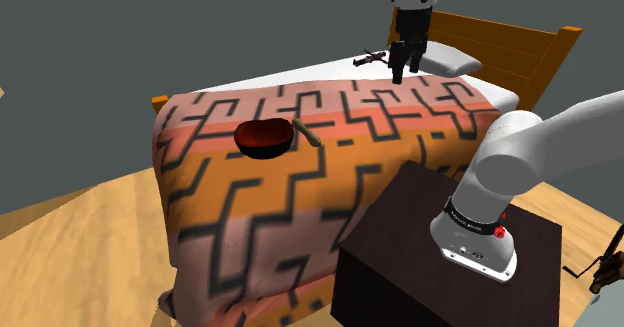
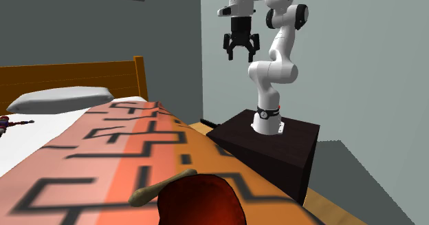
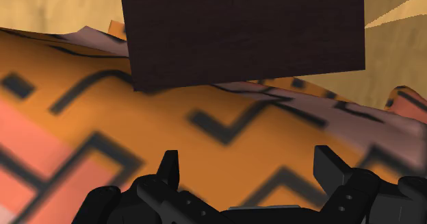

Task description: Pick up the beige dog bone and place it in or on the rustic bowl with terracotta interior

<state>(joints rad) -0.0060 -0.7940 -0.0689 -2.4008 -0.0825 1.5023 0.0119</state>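
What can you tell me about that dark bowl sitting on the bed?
The bowl is round, nearly black outside and dark red inside. It is empty and stands upright on the bedspread, which has a maze pattern in orange, pink and black, close to where the cover drops over the bed's edge. A pale bone lies right beside its rim; whether the two touch I cannot tell.

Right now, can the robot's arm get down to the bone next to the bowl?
Probably yes. The open tool hangs high above the patterned bedspread, and the beige dog bone lies uncovered beside the dark red bowl, with nothing in the way.
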